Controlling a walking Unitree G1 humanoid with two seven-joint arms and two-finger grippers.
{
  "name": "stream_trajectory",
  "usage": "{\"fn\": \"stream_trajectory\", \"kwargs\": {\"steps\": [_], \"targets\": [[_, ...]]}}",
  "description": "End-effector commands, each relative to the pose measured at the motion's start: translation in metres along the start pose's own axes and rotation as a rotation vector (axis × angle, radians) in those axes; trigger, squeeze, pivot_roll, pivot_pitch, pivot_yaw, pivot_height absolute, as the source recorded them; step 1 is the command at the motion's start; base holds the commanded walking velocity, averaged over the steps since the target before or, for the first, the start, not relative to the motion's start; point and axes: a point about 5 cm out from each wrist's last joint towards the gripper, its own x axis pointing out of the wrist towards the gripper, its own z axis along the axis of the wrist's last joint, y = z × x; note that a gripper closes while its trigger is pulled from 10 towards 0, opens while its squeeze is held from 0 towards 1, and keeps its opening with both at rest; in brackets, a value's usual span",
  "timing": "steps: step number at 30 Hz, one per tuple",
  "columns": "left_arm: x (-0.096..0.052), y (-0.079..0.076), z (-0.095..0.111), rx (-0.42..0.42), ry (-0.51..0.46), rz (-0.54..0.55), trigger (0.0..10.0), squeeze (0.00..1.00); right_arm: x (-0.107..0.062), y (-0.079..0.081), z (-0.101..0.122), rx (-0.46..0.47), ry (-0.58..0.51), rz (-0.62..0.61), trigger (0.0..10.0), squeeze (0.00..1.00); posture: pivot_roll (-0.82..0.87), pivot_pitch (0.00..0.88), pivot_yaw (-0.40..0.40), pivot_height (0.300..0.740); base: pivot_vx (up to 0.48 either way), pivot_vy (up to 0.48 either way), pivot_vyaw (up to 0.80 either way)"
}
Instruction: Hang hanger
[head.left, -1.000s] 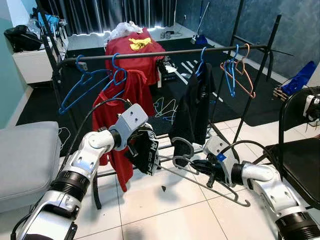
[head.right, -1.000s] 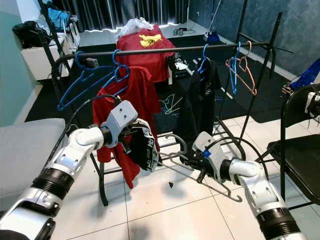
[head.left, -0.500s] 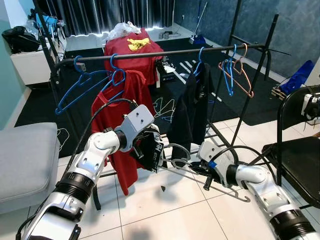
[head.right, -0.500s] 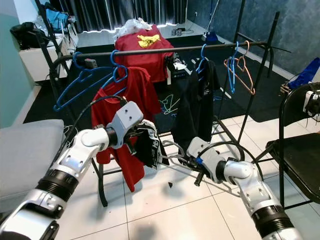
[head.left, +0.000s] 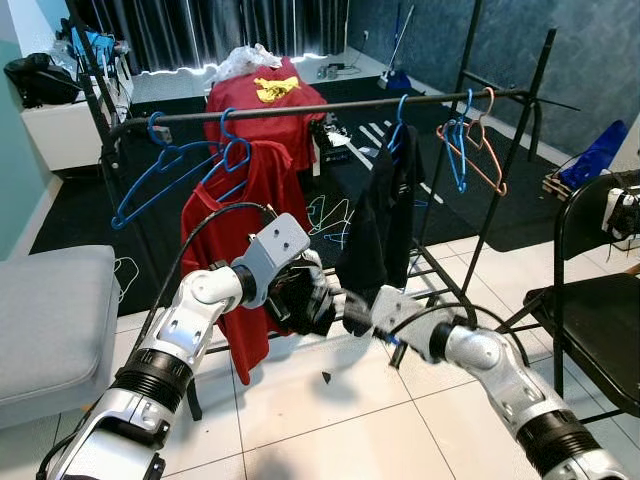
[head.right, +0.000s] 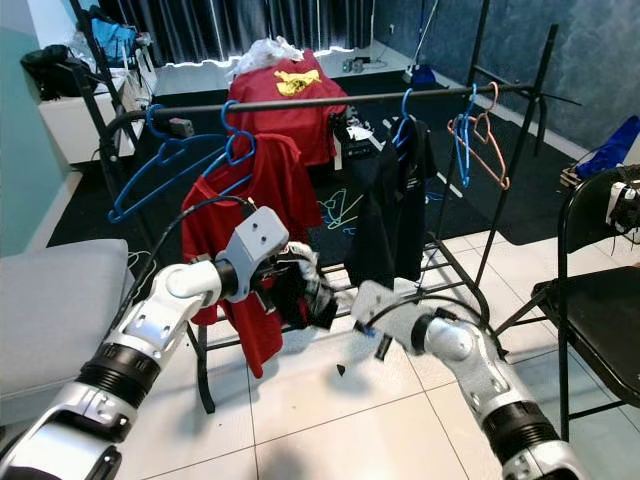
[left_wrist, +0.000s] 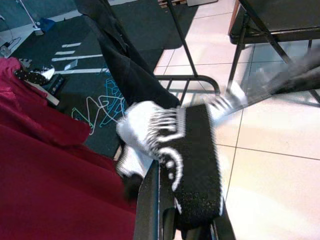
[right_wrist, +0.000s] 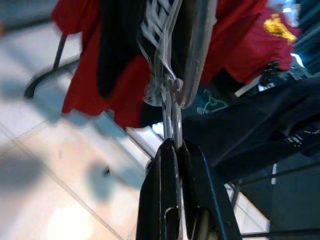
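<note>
Low before the clothes rail (head.left: 330, 105), the right pincer (right_wrist: 175, 150) is clamped on a silver hanger (right_wrist: 172, 95). The left pincer (left_wrist: 175, 220) grips a black-and-white garment (left_wrist: 192, 155) just beside it, near a red shirt (head.left: 235, 210).

You see a thin bright metal wire hanger (right_wrist: 172, 95), shiny and smooth, pinched in the matt black fingers of the right pincer (right_wrist: 175, 150). The left pincer (left_wrist: 172, 210) clamps a black knit cloth with white pattern (left_wrist: 192, 160), soft and matt. The clothes rack (head.left: 330, 103) is matt black metal tube; its blue hangers (head.left: 165, 170) look like glossy plastic. The red shirt (head.left: 240, 210) is dull woven cloth. The floor tiles (head.left: 330, 430) are pale, smooth and glossy. Both arms wear brushed silver casings.
</note>
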Motion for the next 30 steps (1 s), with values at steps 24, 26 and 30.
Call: {"fn": "stream_trajectory", "kwargs": {"steps": [24,26,30], "targets": [[-0.008,0.005,-0.01,0.06,0.074,0.002,10.0,0.0,-0.028,0.041,-0.011,0.074,-0.019,0.339,10.0,0.0,-0.08,0.0,0.039,0.74,0.0,0.0,0.0],[-0.009,0.005,-0.01,0.06,0.072,0.003,10.0,0.0,-0.026,0.031,-0.009,0.012,-0.029,0.222,10.0,0.0,-0.08,0.0,0.035,0.74,0.0,0.0,0.0],[-0.01,0.005,-0.009,0.059,0.064,0.005,10.0,0.0,-0.026,0.026,0.001,0.068,-0.123,0.056,10.0,0.0,-0.09,0.0,0.03,0.74,0.0,0.0,0.0]]}}
